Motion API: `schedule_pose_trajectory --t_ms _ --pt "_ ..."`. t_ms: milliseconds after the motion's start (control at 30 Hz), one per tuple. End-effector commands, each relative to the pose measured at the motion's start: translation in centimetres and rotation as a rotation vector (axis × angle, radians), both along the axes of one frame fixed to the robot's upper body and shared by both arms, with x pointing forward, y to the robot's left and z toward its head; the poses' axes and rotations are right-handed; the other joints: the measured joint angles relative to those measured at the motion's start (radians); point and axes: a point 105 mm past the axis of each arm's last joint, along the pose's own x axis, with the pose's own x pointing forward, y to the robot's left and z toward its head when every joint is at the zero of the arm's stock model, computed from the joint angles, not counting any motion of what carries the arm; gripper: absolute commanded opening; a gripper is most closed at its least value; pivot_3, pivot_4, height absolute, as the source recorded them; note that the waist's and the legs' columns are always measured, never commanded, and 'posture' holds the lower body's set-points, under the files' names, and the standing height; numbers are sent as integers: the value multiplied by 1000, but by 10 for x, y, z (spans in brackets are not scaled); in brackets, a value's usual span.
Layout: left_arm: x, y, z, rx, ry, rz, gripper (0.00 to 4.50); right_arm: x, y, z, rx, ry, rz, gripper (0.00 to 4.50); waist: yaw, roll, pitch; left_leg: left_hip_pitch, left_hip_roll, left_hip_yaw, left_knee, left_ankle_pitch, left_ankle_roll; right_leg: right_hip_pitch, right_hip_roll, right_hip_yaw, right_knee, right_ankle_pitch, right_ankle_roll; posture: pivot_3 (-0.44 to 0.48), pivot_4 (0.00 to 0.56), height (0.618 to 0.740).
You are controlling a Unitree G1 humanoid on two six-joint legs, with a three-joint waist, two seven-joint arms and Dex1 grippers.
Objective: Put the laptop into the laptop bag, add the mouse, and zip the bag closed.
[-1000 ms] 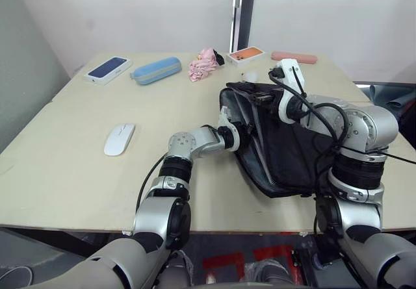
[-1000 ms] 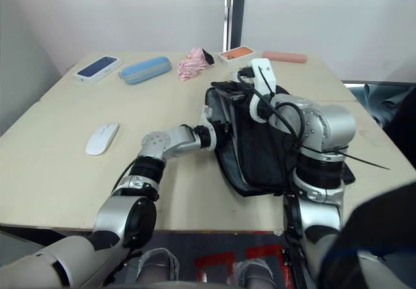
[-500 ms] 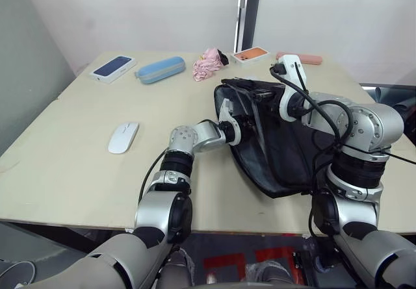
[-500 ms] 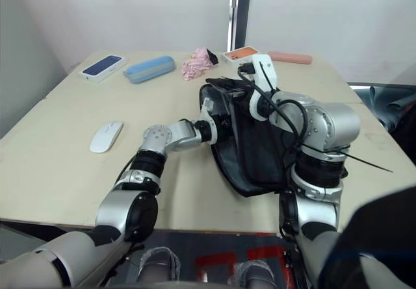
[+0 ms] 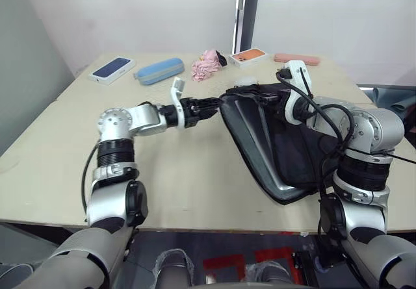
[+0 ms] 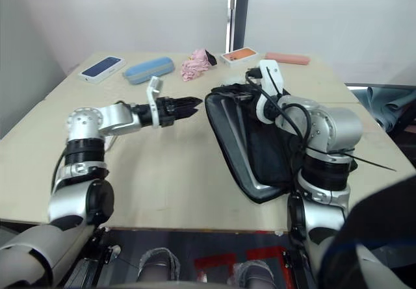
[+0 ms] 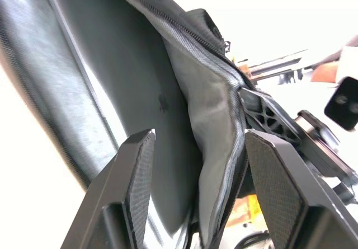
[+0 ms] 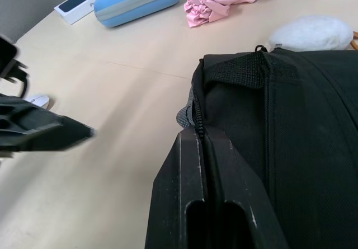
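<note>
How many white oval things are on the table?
2: the mouse sits near the left gripper, and a puffier white pouch lies behind the laptop bag. Others may be hidden.

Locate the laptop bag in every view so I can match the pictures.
Left eye view: laptop bag right of centre.
Right eye view: laptop bag right of centre.
Left wrist view: its open mouth beyond the left claw.
Right wrist view: its zipper edge in the right claw.
Shared landmark: left claw.

Likely a lab, bare white walls (image 5: 130, 16), plain plywood table (image 5: 195, 165), scattered test items
</note>
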Motion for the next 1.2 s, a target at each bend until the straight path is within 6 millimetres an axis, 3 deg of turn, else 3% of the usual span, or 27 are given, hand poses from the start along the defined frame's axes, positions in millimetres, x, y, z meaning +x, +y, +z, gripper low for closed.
schedule_pose_trajectory --t_ms 33,133,233,367,533,667,867,1067,1200 --pt "-24 21 40 -67 -217 -56 2639 1 6 13 10 -75 37 0 -2 0 0 0 0 0 0 0 0 0 0 0 0 0 0 0 150 740" --pt "-37 38 50 -68 -310 -63 2639 3 10 9 8 -76 57 0 -15 0 0 0 1 0 0 0 -1 -1 1 0 1 0 -1 0 150 740" --pt "-68 62 74 -128 -481 -131 2639 11 15 -17 24 -9 70 0 -19 0 0 1 1 0 -1 1 -1 -1 1 -1 1 -1 -1 0 150 740" --pt "-100 77 67 -63 -551 -242 2676 19 16 -39 52 44 86 1263 -20 1 0 1 1 0 -1 1 -1 -1 0 -1 1 -1 -1 0 150 740" --pt "-107 95 52 20 -558 -268 2676 23 17 -44 92 68 113 3010 -14 1 0 1 1 -1 -1 1 -1 0 0 -2 2 -1 -1 0 150 740" --pt "-110 127 38 189 -584 -238 2676 -1 16 -37 173 107 273 4402 -24 1 0 2 1 -1 -2 1 -1 0 0 -2 3 -1 -2 0 150 740" --pt "-115 161 27 382 -598 -232 2676 -44 -23 -17 58 5 438 4456 -9 1 0 2 1 0 -6 1 0 0 1 -2 -2 -2 -2 0 150 740" --pt "-127 203 12 584 -530 -203 2676 -95 -92 -25 -256 -4 593 4456 -2 0 -1 11 1 5 -13 -2 4 4 1 3 -5 -4 -2 0 150 740" --pt "-131 232 15 649 -527 -111 2676 -102 -123 -15 -356 -63 575 4456 -20 -1 -1 14 1 8 -14 -2 4 3 1 7 -4 -6 -1 0 150 740"
